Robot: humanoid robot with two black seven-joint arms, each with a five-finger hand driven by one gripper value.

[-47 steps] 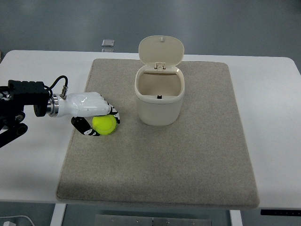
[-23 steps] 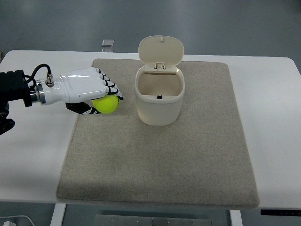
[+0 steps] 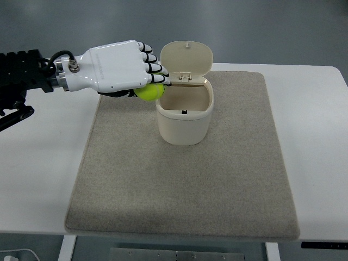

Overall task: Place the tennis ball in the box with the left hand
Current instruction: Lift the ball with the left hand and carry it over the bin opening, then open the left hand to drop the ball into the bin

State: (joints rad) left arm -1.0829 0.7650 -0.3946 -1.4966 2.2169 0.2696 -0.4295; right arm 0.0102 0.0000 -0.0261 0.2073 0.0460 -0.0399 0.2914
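Observation:
My left hand (image 3: 142, 81), white with black finger joints, is shut on a yellow-green tennis ball (image 3: 149, 92). It holds the ball in the air at the left rim of a cream box (image 3: 185, 117). The box stands upright on a grey mat (image 3: 185, 179), with its hinged lid (image 3: 186, 57) tipped open at the back. The inside of the box looks empty, and there is a small dark mark on its front rim. The hand covers part of the ball from above. My right hand is out of the picture.
The mat lies on a white table (image 3: 43, 179). A small grey object (image 3: 124, 50) lies on the floor beyond the table's far edge.
My left hand has lifted the ball off the mat and carried it up and to the right, from the mat's left side to the box's left rim.

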